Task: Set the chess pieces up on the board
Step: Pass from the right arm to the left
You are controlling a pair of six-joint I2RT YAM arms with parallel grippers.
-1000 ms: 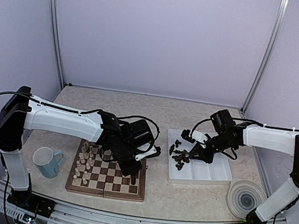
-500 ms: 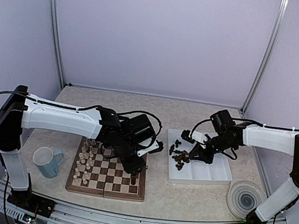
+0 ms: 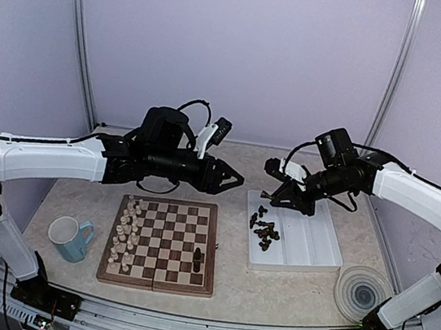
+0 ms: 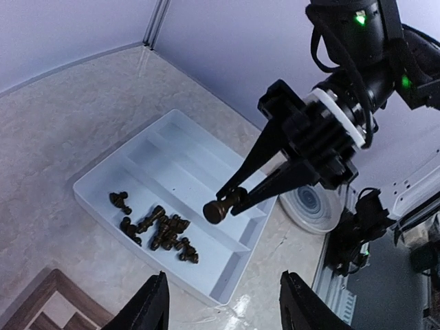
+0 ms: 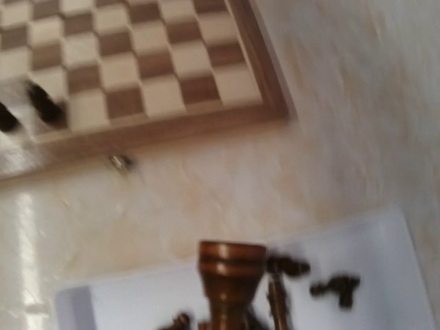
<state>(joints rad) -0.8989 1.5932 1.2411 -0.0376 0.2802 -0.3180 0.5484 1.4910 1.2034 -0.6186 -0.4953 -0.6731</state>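
The board lies at the front left, with cream figures along its left columns. Two dark pieces stand near its right edge. More chess pieces lie heaped in the white tray. My right gripper hangs above the tray's far left end, shut on a dark brown piece whose round base points outward. My left gripper is raised beyond the board's far edge, open, with nothing between its fingertips. It points toward the tray.
A light blue mug stands left of the board. A round ribbed disc lies right of the tray. A tiny loose object sits on the table beside the board's right edge. Walls close in the back and sides.
My left gripper opened, left the dark piece standing on the board and rose back and to the right. My right gripper lifted out of the tray with a dark piece.
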